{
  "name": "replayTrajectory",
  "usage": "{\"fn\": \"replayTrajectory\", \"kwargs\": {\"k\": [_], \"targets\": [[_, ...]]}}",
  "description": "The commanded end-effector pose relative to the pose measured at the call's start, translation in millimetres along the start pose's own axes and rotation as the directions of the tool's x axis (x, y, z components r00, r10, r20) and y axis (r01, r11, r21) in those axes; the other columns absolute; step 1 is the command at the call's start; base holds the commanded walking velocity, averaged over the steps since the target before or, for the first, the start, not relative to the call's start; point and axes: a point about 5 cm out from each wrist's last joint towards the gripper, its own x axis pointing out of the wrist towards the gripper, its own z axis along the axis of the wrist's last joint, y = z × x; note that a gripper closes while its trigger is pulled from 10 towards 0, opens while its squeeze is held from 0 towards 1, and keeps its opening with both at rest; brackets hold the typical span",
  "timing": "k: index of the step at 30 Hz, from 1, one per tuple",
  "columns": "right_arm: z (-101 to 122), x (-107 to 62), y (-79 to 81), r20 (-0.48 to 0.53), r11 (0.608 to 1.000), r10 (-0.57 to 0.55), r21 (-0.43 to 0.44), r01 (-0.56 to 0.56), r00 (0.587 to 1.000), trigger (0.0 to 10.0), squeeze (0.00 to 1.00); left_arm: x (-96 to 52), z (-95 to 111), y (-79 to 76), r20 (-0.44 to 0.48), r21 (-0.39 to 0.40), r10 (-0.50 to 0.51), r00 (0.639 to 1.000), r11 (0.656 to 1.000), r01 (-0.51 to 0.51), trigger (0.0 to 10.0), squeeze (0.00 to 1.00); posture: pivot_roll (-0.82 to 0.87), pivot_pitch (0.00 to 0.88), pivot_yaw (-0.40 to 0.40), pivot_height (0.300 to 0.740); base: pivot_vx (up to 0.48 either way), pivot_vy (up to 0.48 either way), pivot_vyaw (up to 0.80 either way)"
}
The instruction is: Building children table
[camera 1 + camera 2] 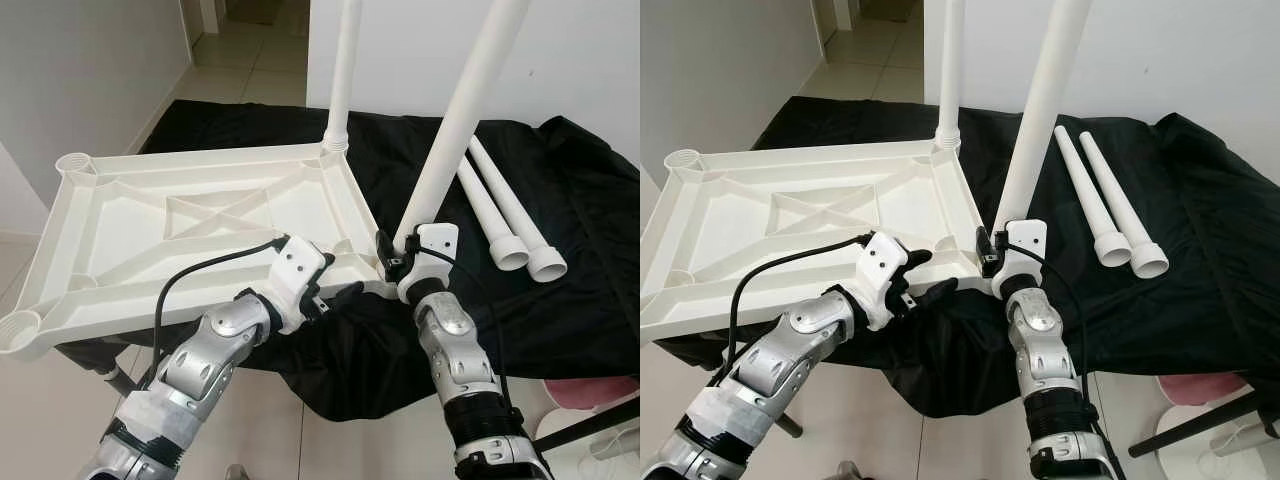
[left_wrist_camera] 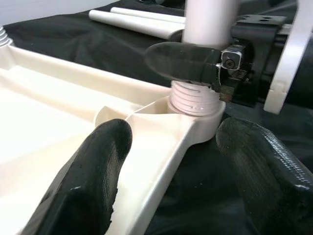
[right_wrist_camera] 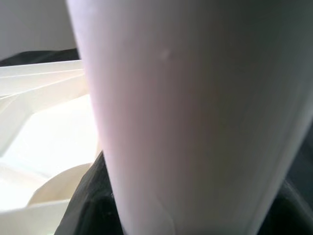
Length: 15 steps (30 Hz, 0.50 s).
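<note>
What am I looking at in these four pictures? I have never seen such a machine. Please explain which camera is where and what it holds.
This is a humanoid robot with two silver arms ending in black two-finger grippers. Two pictures come from cameras in its head, looking down; the other two come from cameras on its wrists. On a black cloth lies a white plastic tabletop, upside down. One leg already stands in a far corner. The right gripper is shut on a second leg, whose threaded end sits at the near corner socket. The left gripper is open, its fingers on either side of the tabletop's edge by that corner. Two spare legs lie on the cloth.
</note>
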Motion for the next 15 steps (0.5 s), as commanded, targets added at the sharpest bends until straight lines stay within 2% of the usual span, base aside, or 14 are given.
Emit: {"fn": "replayTrajectory", "kwargs": {"k": [1,2,3,4,5,6,8,14,15], "targets": [[-4,-2.4,-5.7,-0.024,0.995,-0.093,0.021,0.094,0.995,10.0,0.0,0.1,-3,2.7,-0.023,-0.006,0.017,1.0,1.0,-0.017,10.0,0.0,-0.01,0.033,-0.038,0.74,0.0,0.0,0.0],[-1,-2.0,3.6,-0.014,0.998,-0.044,0.048,0.044,0.999,10.0,0.0,0.3,-2,3.0,-0.017,0.002,0.021,1.0,1.0,-0.021,10.0,0.0,0.0,0.039,-0.033,0.74,0.0,0.0,0.0],[-1,-2.0,3.6,-0.014,0.998,-0.044,0.048,0.044,0.999,10.0,0.0,0.3,-2,3.0,-0.017,0.002,0.021,1.0,1.0,-0.021,10.0,0.0,0.0,0.039,-0.033,0.74,0.0,0.0,0.0],[1,-2.0,10.2,-0.005,0.998,-0.006,0.068,0.006,1.0,10.0,0.0,0.5,-1,3.2,-0.014,0.008,0.024,1.0,1.0,-0.024,10.0,0.0,0.0,0.039,-0.033,0.74,0.0,0.0,0.0],[6,-2.2,13.7,0.025,0.999,0.044,0.024,-0.044,0.999,10.0,0.0,1.0,1,2.7,-0.009,0.007,0.019,1.0,1.0,-0.019,10.0,0.0,0.0,0.043,-0.033,0.74,0.0,0.0,0.0],[6,-2.2,13.7,0.025,0.999,0.044,0.024,-0.044,0.999,10.0,0.0,1.0,1,2.7,-0.009,0.007,0.019,1.0,1.0,-0.019,10.0,0.0,0.0,0.043,-0.033,0.74,0.0,0.0,0.0],[3,-2.6,7.3,0.001,0.999,-0.023,0.028,0.023,1.0,10.0,0.0,-1.1,-1,6.3,-0.027,0.024,0.022,0.999,0.999,-0.021,10.0,0.0,-0.01,0.048,-0.03,0.74,0.0,0.0,0.0],[5,-4.1,14.1,0.008,1.0,-0.001,0.018,0.001,1.0,10.0,0.0,-1.3,-7,9.4,-0.068,0.054,0.053,0.996,0.997,-0.049,10.0,0.0,-0.01,0.051,-0.031,0.74,0.0,0.0,0.0],[5,-4.6,12.5,0.006,1.0,-0.008,0.01,0.008,1.0,10.0,0.17,-2.9,-7,6.9,-0.061,0.051,0.039,0.997,0.998,-0.035,10.0,0.0,-0.01,0.053,-0.032,0.74,0.0,0.0,0.0]]}}
